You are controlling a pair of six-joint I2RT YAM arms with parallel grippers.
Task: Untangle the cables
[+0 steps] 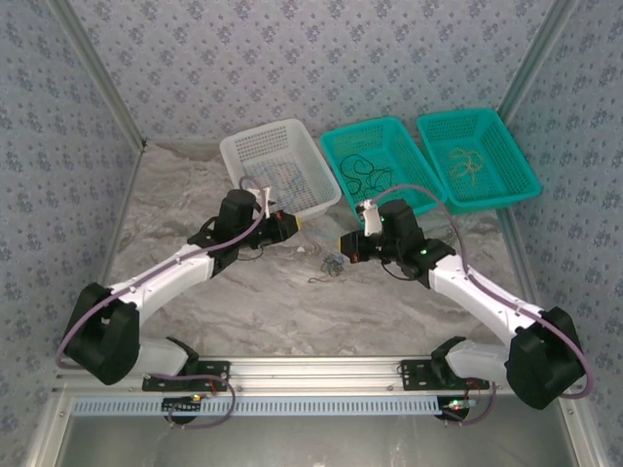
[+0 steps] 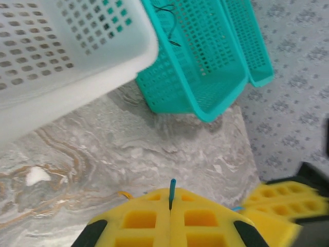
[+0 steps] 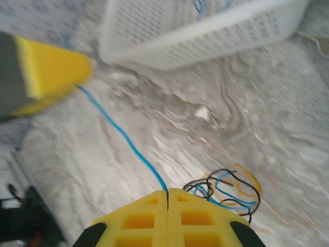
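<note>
1. The table (image 1: 195,195) has a grey-and-white marbled top with faint brown veins. Walls papered in a pale blue flower print (image 1: 292,58) close it in on 3 sides, and bare metal posts stand in the far corners.
2. A ribbed aluminium rail (image 1: 321,368) runs along the near edge, with both arm bases bolted to it.
3. 3 perforated plastic baskets stand in a row at the far side: a white basket (image 1: 258,156) on the left, a middle teal basket (image 1: 394,156), and a right teal basket (image 1: 492,146).
4. Curly black cables (image 1: 365,175) lie in the middle teal basket, and curly yellow cables (image 1: 467,163) lie in the right teal basket.
5. A small tangle of cables (image 1: 331,265) (image 3: 226,188), thin blue, black and yellow wires, lies on the bare table between the 2 arms, in front of the baskets.
6. A thin blue cable (image 3: 118,131) is stretched in a straight line above the table from one arm to the other.
7. The yellow left fingers (image 1: 290,222) (image 2: 170,211), just in front of the white basket's near corner, are pressed together on the blue cable, whose tip pokes up from their seam.
8. The yellow right fingers (image 1: 347,245) (image 3: 167,206), beside the tangle of cables, are also pressed together, clamped on the other stretch of that blue cable.
</note>
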